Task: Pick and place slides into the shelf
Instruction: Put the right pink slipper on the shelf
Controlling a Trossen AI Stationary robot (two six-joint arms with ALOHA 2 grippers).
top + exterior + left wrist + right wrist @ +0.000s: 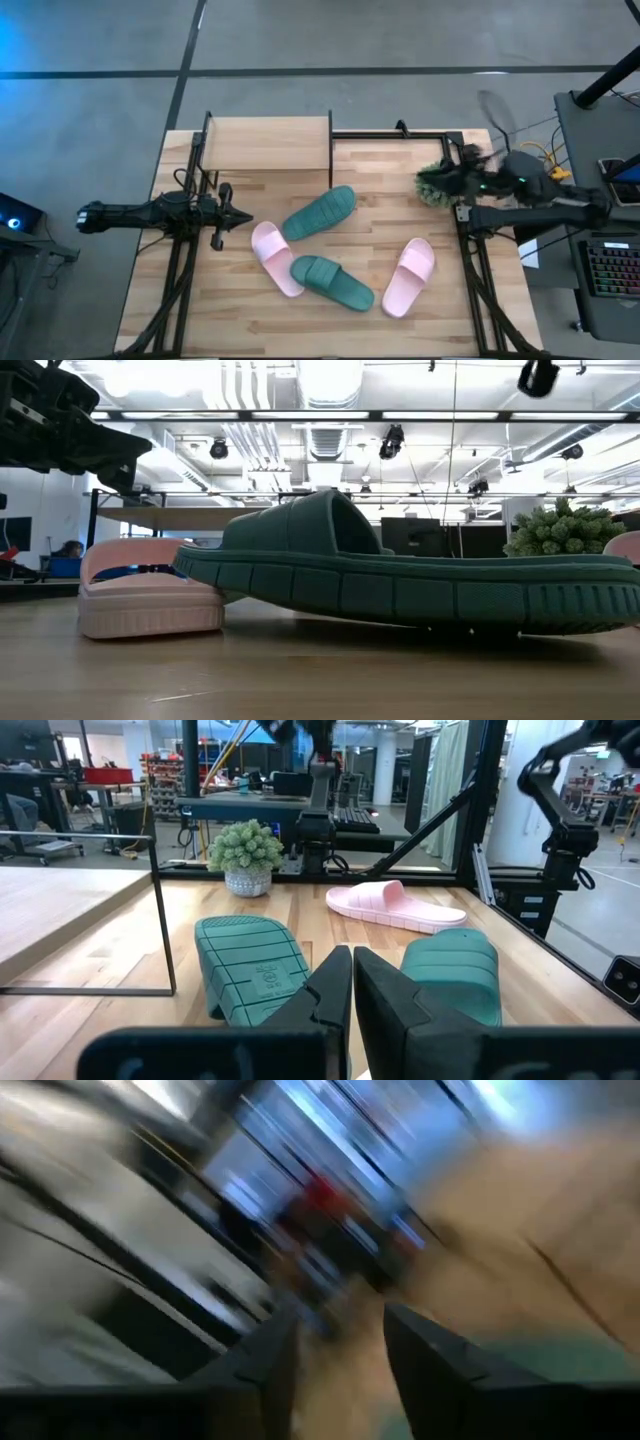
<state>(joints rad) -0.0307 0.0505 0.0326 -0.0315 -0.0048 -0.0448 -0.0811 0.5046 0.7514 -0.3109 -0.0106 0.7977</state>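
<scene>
Pale wood counter (230,320) from above, and all four slides lie loose on it: a green one (319,212) just off the shelf (266,145) at the back, a pink one (274,257) touching a second green (333,282), and another pink (409,276) off toward the right. None is on the shelf yet. Left gripper (245,223) sits just beside the near pink slide, holding nothing; right gripper (447,182) is over by the plant (433,184), smeared with motion. Down at counter level, the green slide (420,585) fills the shot with its edge propped on the pink one (150,600), plant (563,530) behind. Left wrist view now: fingers (385,1010) pressed almost together, nothing between them, a green slide lying sole-up (250,965) beside another green (452,975) ahead, the far pink (395,905) and plant (245,855) beyond. Right wrist view is all blur; its fingers (430,1365) stand a narrow gap apart, empty as far as I can tell. Risks from here, I'd say: that fast right arm could clip the plant, and grabbing either of the two touching slides may drag its neighbour along. Fingers this narrow will need opening before any strap fits.
</scene>
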